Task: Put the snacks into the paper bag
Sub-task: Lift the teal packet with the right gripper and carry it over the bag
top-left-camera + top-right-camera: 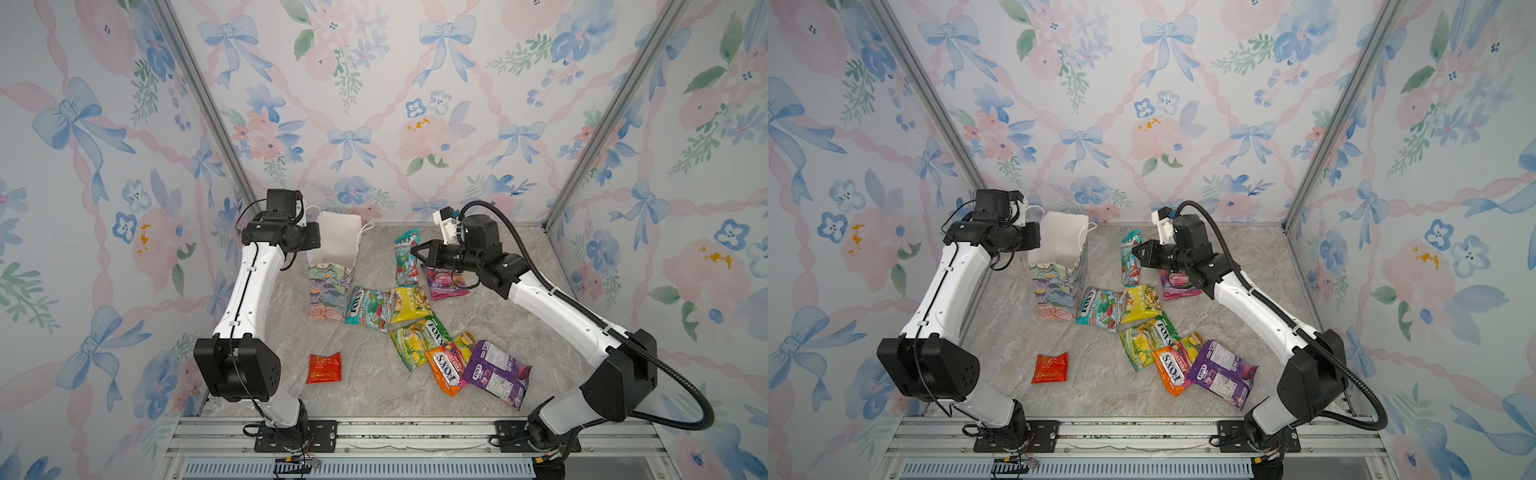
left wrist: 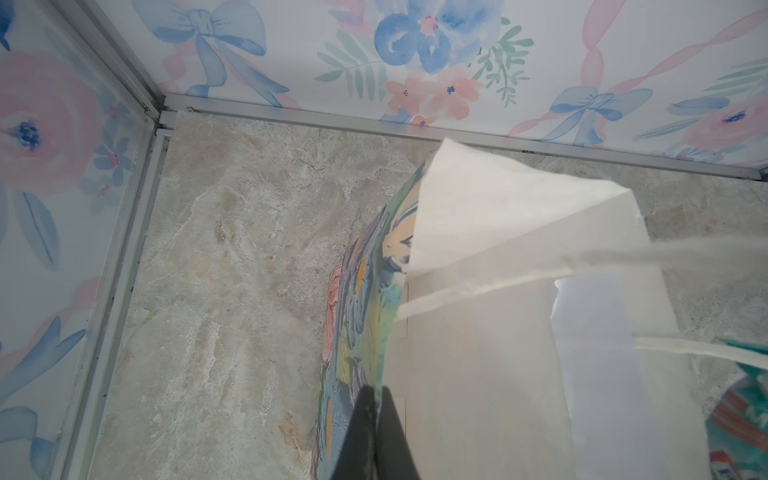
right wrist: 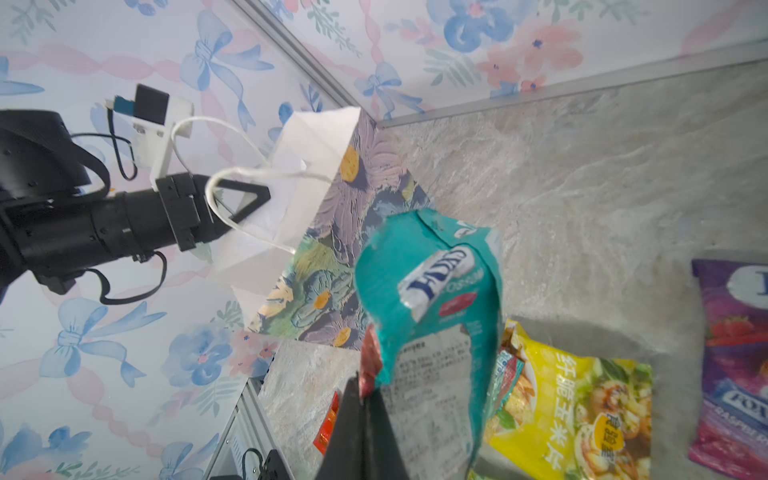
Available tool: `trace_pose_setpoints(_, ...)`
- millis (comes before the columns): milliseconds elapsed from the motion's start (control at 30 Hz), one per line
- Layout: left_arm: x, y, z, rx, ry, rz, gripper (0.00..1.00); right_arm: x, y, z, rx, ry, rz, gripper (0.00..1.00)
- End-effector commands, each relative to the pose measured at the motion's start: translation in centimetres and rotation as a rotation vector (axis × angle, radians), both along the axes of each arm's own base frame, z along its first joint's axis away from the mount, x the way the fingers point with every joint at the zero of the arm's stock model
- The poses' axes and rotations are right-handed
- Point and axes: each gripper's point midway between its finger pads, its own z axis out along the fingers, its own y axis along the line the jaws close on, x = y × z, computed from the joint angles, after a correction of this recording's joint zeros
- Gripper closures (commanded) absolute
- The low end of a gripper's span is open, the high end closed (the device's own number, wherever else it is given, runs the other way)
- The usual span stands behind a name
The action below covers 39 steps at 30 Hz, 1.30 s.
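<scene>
Packets of glossy film like these weigh next to nothing and bend at a touch, and the teal crinkled candy packet [image 3: 432, 266] shows it. Pinched at one edge between the pressed-together fingers of the right gripper [image 3: 365, 395], it appears lifted clear of the marble-patterned tabletop [image 1: 353, 395], with its free end curling over itself. It hangs near the small upright paper gift bag with a painted-flower print [image 1: 328, 291], not yet over the mouth. The film looks slippery, so I judge a grip on a flat crimped seam safer than one on the puffed middle (where the sweets inside would shift under the pads).

The left gripper [image 2: 376, 392] is clamped on the bag's top rim, one finger outside on the print and one inside on the white lining. That hold matters: paper this thin and light would likely tip or slide if a packet brushed it. The white cord handle [image 2: 478, 292] drooping across the opening could also snag a floppy corner.

Lying flat on the table are a second teal packet [image 1: 365, 309], a yellow packet [image 1: 409, 305], a magenta packet [image 1: 446, 286], a green-and-yellow packet [image 1: 415, 338], an orange packet [image 1: 444, 370], a purple packet [image 1: 496, 374] and, well apart, a small red-orange packet [image 1: 324, 368].
</scene>
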Motion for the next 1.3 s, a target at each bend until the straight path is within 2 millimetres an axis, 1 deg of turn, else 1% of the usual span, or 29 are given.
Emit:
trace_pose_setpoints(0,-0.9,-0.4,1.5,-0.003,-0.03,0.007,1.0,2.1,-0.7,3.7,0.012,-0.114,-0.042,1.0)
trace_pose_setpoints(200,-1.3,-1.3,1.5,-0.007,-0.029,-0.015,1.0,3.9,0.1,7.5,0.043,-0.197,-0.047,1.0)
trace_pose_setpoints(233,-1.4,-1.5,1.4,-0.008,-0.027,-0.019,1.0,3.8,0.1,8.5,0.052,-0.22,-0.049,1.0)
trace_pose_setpoints(267,-1.4,-1.7,1.4,-0.009,-0.028,-0.024,1.0,4.5,0.4,8.4,0.048,-0.223,-0.052,1.0)
trace_pose_setpoints(433,-1.7,-2.4,1.1,-0.01,-0.023,-0.039,1.0,5.6,0.7,11.4,0.063,-0.297,-0.064,1.0)
trace_pose_setpoints(567,-1.8,-2.9,0.8,-0.009,-0.018,-0.051,1.0,5.9,1.6,13.7,0.09,-0.352,-0.053,1.0)
trace_pose_setpoints(867,-1.9,-3.4,0.7,-0.006,-0.016,-0.062,1.0,6.2,4.3,17.7,0.123,-0.453,-0.017,1.0)
trace_pose_setpoints(1000,-2.0,-3.4,0.8,-0.003,-0.022,-0.066,1.0,6.6,6.2,18.5,0.143,-0.471,0.006,1.0)
trace_pose_setpoints(1067,-2.0,-3.3,0.8,0.0,-0.024,-0.067,1.0,6.5,7.7,18.6,0.15,-0.473,0.034,1.0)
trace_pose_setpoints(1133,-2.0,-3.3,0.8,0.002,-0.025,-0.067,1.0,6.4,9.0,18.4,0.158,-0.466,0.06,1.0)
trace_pose_setpoints(1267,-2.0,-3.3,0.7,0.002,-0.027,-0.067,1.0,6.1,11.8,17.1,0.17,-0.443,0.104,1.0)
